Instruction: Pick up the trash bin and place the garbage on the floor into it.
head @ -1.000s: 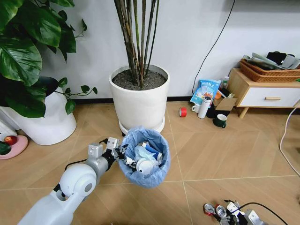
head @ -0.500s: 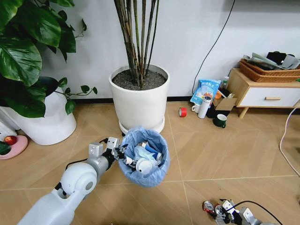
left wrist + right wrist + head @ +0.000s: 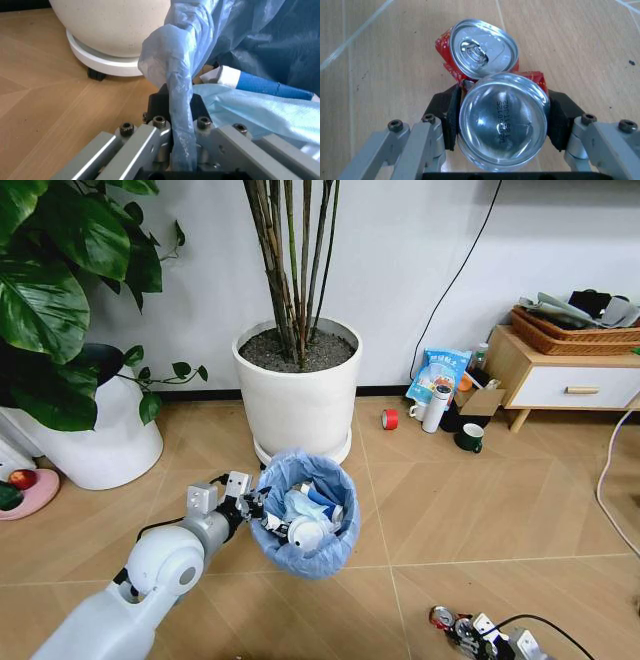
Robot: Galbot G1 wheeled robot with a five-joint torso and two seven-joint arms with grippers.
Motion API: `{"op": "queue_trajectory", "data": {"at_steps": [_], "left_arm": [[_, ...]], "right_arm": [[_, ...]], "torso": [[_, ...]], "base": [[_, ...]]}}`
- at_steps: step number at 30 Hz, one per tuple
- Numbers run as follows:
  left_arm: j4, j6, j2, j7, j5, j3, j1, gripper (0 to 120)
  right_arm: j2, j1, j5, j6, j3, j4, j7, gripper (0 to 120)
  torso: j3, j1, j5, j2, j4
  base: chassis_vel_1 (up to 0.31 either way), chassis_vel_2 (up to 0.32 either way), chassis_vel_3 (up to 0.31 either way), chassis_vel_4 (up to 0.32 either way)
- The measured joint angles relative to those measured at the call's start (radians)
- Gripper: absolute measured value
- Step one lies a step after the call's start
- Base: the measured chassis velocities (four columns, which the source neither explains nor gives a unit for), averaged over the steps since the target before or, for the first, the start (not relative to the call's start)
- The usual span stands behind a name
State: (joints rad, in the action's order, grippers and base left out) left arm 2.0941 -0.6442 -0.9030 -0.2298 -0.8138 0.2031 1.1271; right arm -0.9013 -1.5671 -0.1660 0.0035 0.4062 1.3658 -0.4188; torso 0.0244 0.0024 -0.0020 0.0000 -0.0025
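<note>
Presently, one left arm: white, elbow bent, reaching forward and rightward low over the wood-pattern floor (image 3: 480,510). Left tool (image 3: 262,511): fingers pinched tight on the bag-wrapped rim of the small round trash bin lined with crinkled light-blue plastic (image 3: 305,515); the left wrist view shows the blue film (image 3: 180,123) clamped between the two black pads.

One trash bin, tilted, standing just in front of the large white round plant pot with bare stems (image 3: 298,390). Contents: a crumpled light-blue face mask, a white round disc (image 3: 304,532), blue-and-white packaging (image 3: 270,88); exact count cannot be told.

One right arm, at the lower edge of the head view, low near the floor. Right tool (image 3: 470,632): black pads closed on either side of a crushed red aluminium can (image 3: 502,116), its silver base facing the camera and its pull-tab end folded beyond. Stamped code on the base, roughly "20210125", turned sideways; brand unreadable.

Other items: one second white pot with a broad-leaved plant (image 3: 95,430); one red tape roll (image 3: 390,419); one upright white bottle (image 3: 436,408); one blue-and-white printed bag (image 3: 438,375), lettering too small to read; one wooden cabinet with a white drawer (image 3: 570,380).
</note>
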Motion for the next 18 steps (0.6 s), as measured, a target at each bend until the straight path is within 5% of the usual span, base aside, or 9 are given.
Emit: {"op": "queue_trajectory", "data": {"at_steps": [10,18], "left_arm": [[0.011,0.000,0.003,-0.008,-0.004,0.000,0.005,0],[0.015,0.000,0.010,-0.010,-0.004,-0.007,0.006,0]], "right_arm": [[-0.017,-0.041,-0.018,-0.003,0.055,0.062,0.034,47],[-0.012,-0.066,-0.108,-0.013,0.199,0.282,0.096,47]], "torso": [[0.000,0.000,0.0002,0.000,-0.0002],[0.000,0.000,-0.0001,0.000,0.0000]], "base": [[0.000,0.000,0.000,0.000],[0.000,0.000,0.000,0.000]]}}
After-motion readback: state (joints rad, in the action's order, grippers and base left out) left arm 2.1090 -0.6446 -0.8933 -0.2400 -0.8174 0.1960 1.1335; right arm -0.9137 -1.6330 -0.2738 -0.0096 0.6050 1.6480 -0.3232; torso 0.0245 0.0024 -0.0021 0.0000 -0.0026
